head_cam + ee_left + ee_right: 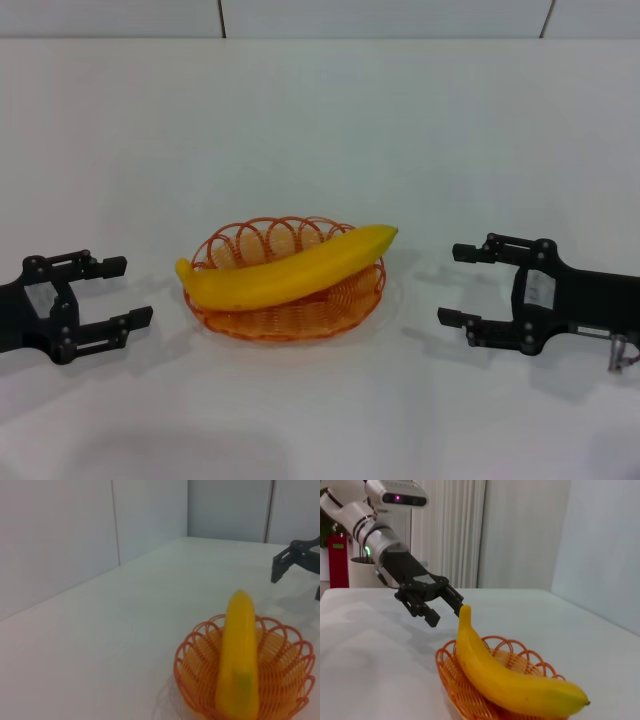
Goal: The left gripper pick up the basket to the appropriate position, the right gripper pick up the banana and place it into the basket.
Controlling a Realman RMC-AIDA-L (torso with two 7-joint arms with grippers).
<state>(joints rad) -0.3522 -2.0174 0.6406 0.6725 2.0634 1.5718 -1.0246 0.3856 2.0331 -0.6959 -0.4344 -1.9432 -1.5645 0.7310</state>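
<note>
1. The shallow oval basket of orange looped wire sits on the white table, about midway between the two arms in the head view.
2. The smooth, bright yellow curved banana lies across the basket, resting on the scalloped rim. Its stem end overhangs the rim on the robot's left; its blunt tip pokes past the rim on the robot's right and a little farther back.
3. The left gripper, a black two-fingered claw with open-frame prongs, rests low over the table to the left of the basket. Fingers spread wide, nothing between them, tips pointed toward the basket and apart from it.
4. The right gripper, a black two-fingered claw with a small white label on its body, sits to the right of the basket. Fingers spread wide and empty, tips pointed at the basket, clear of both basket and banana.
5. Left wrist view: banana seen end-on, running along the basket; one prong of the right gripper shows beyond it.
6. Right wrist view: banana fills the basket; the left gripper hangs behind the stem end, fingers apart, on an arm with a white cylindrical joint and green light.
</note>
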